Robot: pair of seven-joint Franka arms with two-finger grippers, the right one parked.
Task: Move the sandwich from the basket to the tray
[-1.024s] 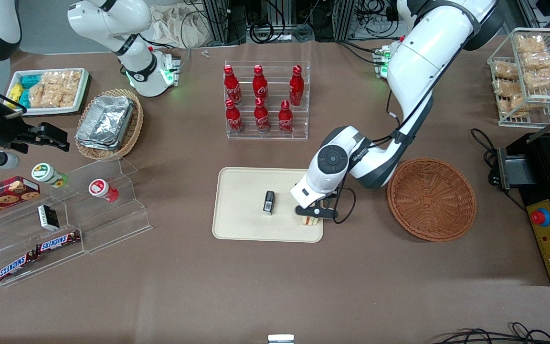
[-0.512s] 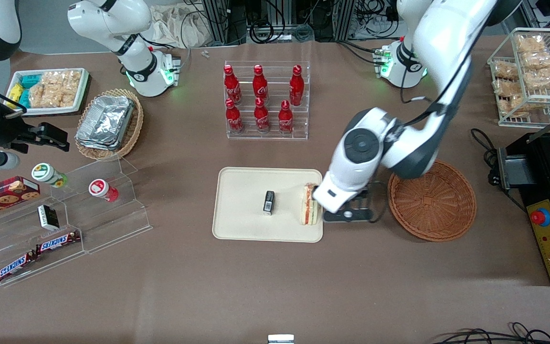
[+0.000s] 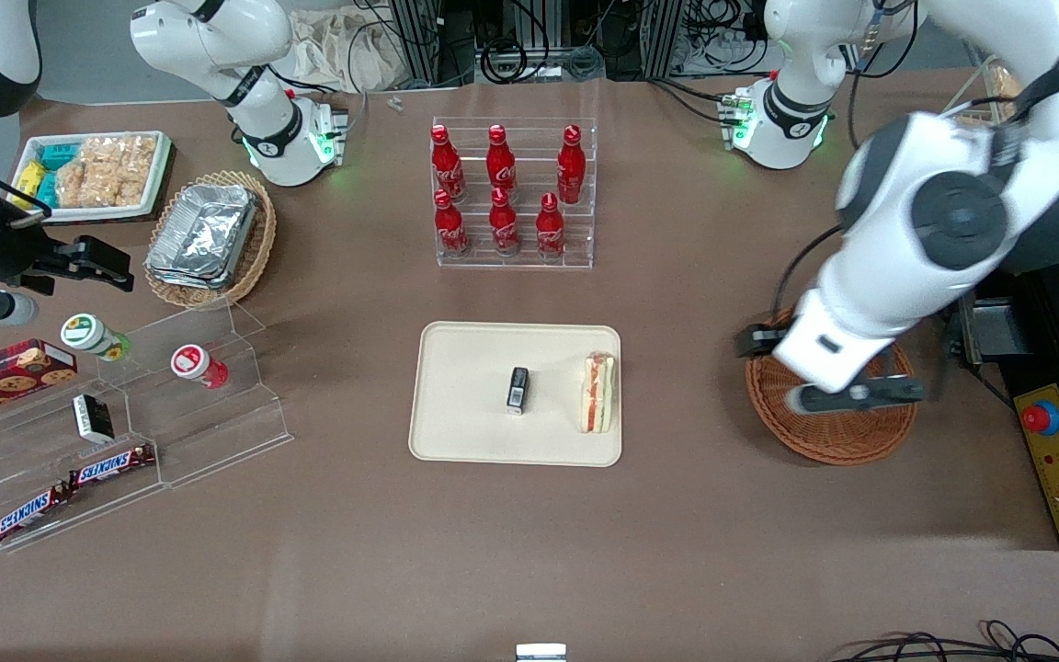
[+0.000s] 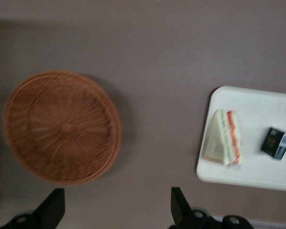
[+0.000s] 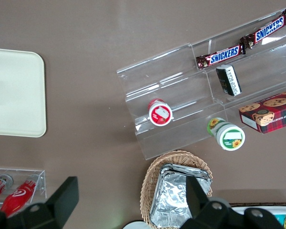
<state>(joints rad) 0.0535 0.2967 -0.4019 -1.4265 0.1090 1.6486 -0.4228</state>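
Observation:
The sandwich [image 3: 597,393] lies flat on the cream tray [image 3: 465,368], at the tray edge nearest the basket, with its red and green filling showing. It also shows in the left wrist view [image 4: 223,144] on the tray [image 4: 257,105]. The reddish-brown basket [image 3: 824,443] is empty [image 4: 62,126] and stands beside the tray, toward the working arm's end. My left gripper [image 3: 851,397] is raised above the basket, away from the sandwich. In the wrist view the gripper [image 4: 115,210] is open and holds nothing.
A small black box [image 3: 518,389] lies on the tray's middle [image 4: 276,142]. A clear rack of red bottles [image 3: 511,193] stands farther from the camera than the tray. A black control box with a red button [image 3: 1058,450] is beside the basket. Acrylic snack shelves [image 3: 171,405] stand toward the parked arm's end.
The gripper let go of the sandwich on the tray, rose and swung away toward the working arm's end, and is now over the basket. The sandwich stays on the tray.

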